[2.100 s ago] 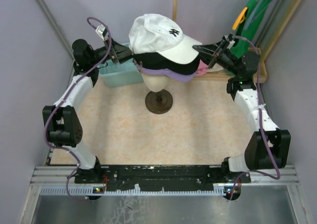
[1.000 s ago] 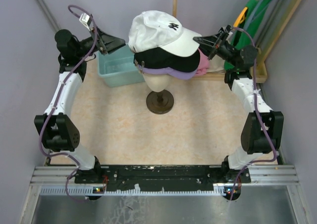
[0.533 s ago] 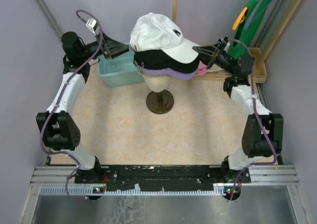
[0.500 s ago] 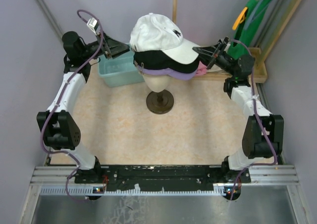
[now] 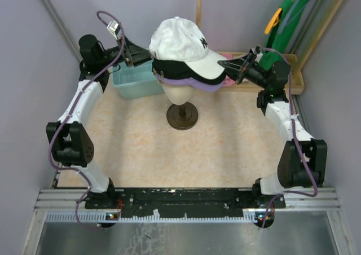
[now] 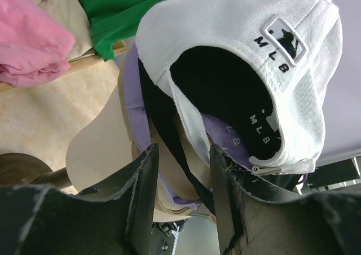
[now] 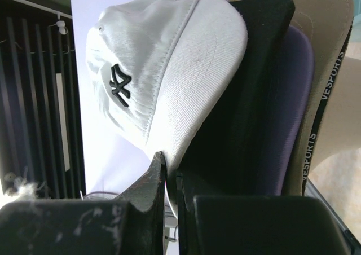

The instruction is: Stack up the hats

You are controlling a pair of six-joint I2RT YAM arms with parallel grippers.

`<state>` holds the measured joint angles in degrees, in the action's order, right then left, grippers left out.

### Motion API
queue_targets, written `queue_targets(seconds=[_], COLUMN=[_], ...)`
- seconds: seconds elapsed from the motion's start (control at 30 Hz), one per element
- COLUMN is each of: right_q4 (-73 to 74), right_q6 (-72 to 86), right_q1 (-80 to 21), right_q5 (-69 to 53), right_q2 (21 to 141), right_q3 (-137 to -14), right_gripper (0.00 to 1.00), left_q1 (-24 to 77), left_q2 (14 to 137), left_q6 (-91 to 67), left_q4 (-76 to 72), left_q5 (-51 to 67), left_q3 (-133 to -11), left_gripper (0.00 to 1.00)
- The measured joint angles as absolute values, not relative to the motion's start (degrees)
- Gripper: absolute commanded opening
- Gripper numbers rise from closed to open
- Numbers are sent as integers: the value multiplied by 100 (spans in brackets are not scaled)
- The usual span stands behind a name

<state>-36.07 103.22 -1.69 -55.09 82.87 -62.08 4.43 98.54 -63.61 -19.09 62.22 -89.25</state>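
A white cap [image 5: 183,43] with a dark logo sits on top of a black cap [image 5: 175,70], a purple cap [image 5: 206,86] and a tan cap, stacked on a mannequin head [image 5: 179,93]. My right gripper [image 5: 227,67] is shut on the white cap's brim [image 7: 197,97]; the black [image 7: 248,97], purple [image 7: 287,114] and tan [image 7: 324,57] brims lie beside it. My left gripper [image 5: 145,56] is open just behind the stack, jaws apart around the caps' back straps [image 6: 186,159]. The white cap's back [image 6: 282,69] shows an MLB tag.
A teal bin [image 5: 135,81] stands left of the head's round stand [image 5: 181,116]. A pink cloth [image 6: 31,46] lies on a wooden shelf and a green top [image 5: 287,18] hangs from an orange hanger at the back right. Purple walls close in both sides.
My left gripper has moved right, closer to the back of the stack. The white cap has shifted and settled lower over the black cap, with my right gripper still on its brim.
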Motion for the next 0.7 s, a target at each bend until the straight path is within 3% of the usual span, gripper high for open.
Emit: queue_targets(seconds=[0.43, 0.7], right_q4=[-3041, -2838], right_q6=[9874, 9677], right_q1=[-169, -158], right_q5=[-5666, -5710], right_q2=[8289, 8294], right_q3=[-6525, -6578], right_gripper=[0, 0], left_q1=[596, 674], left_q2=[10018, 10036], left_q6=[-6737, -6906], left_q4=[-2244, -2353], left_q5=[6228, 6237], left_q3=[-9155, -9179], left_gripper=[48, 0])
